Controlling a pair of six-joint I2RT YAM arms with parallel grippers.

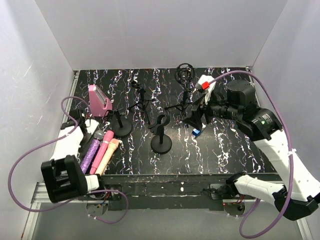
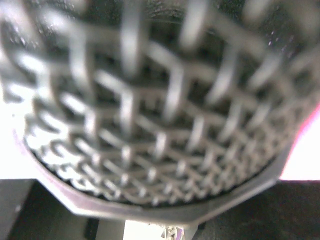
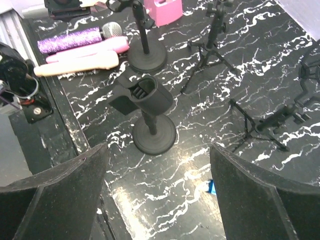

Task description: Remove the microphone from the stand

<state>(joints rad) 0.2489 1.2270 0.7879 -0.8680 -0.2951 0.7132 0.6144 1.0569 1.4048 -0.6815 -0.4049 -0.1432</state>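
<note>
Top external view: microphone (image 1: 93,150) lies flat at the left of the table (image 1: 225,150), off the stand (image 1: 161,140), beside the left gripper (image 1: 84,126), whose state cannot be told. Meanwhile the right gripper (image 3: 157,150) hangs spread wide, empty.

1. This is a robot test booth in a lab: plain white walls (image 1: 150,30) box in a black marbled table (image 1: 225,150) mid-frame.
2. Purple cables (image 1: 21,159) loop at lower left, above an aluminium rail (image 1: 39,192).
</note>
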